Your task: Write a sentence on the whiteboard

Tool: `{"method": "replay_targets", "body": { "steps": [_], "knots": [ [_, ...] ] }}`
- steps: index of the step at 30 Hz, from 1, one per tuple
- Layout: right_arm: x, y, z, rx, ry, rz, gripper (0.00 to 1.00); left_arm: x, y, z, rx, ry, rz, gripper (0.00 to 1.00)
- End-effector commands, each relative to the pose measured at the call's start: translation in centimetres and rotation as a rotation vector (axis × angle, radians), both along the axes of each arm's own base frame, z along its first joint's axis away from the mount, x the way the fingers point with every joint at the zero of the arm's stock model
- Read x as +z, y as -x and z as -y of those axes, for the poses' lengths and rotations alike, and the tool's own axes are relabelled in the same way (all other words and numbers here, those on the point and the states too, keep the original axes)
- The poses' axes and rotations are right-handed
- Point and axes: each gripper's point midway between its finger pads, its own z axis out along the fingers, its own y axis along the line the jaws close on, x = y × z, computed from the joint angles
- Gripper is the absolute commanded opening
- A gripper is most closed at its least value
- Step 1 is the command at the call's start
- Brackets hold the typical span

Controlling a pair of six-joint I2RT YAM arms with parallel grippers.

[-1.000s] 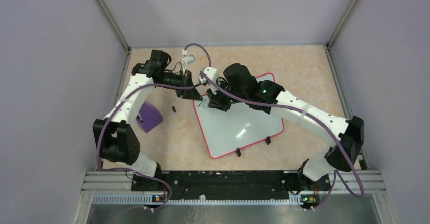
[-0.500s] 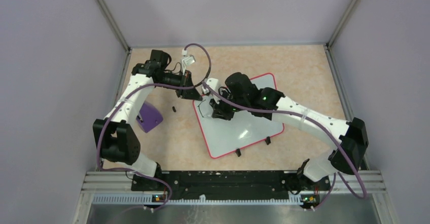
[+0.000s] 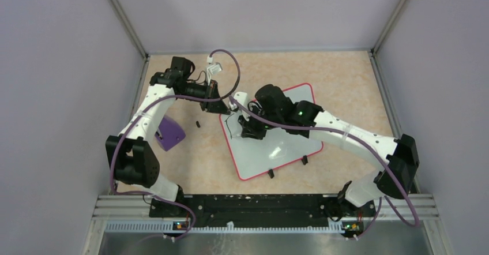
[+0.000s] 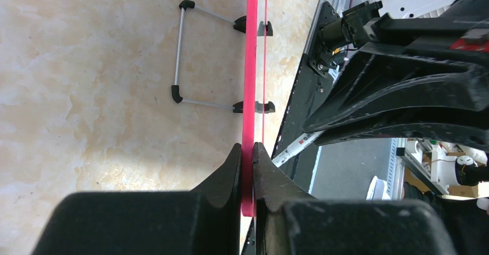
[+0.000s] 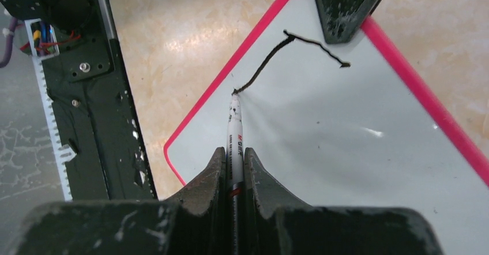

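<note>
On the whiteboard [image 3: 288, 142], near its rim [image 4: 249, 64], right gripper [image 5: 233, 151] is clenching the marker [image 5: 234, 125], tip seemingly touching; left gripper [image 4: 247, 148] is pinching that rim. Needing light, even pressure.

Bright, even overhead light leaves soft shadows and a pale glare patch on the whiteboard [image 3: 279, 149]

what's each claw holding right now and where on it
Left claw pinches the whiteboard by its red rim. Right claw grips a marker by its barrel, tip on the board.
</note>
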Motion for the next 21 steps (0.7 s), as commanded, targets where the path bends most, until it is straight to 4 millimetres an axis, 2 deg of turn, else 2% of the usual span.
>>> {"method": "replay_targets", "body": {
  "steps": [1, 5, 21],
  "knots": [
    [5.5, -0.6, -0.9, -0.008, -0.107, 0.078, 0.00, 0.9, -0.3, 0.1, -0.009, 0.021, 0.026, 0.00],
    [5.8, -1.1, -1.1, -0.023, -0.113, 0.089, 0.00, 0.9, -0.2, 0.1, -0.008, 0.019, 0.029, 0.00],
    [3.7, -2.7, -1.2, -0.076, -0.071, 0.103, 0.00, 1.0, -0.1, 0.0, -0.007, 0.015, 0.037, 0.00]
  ]
}}
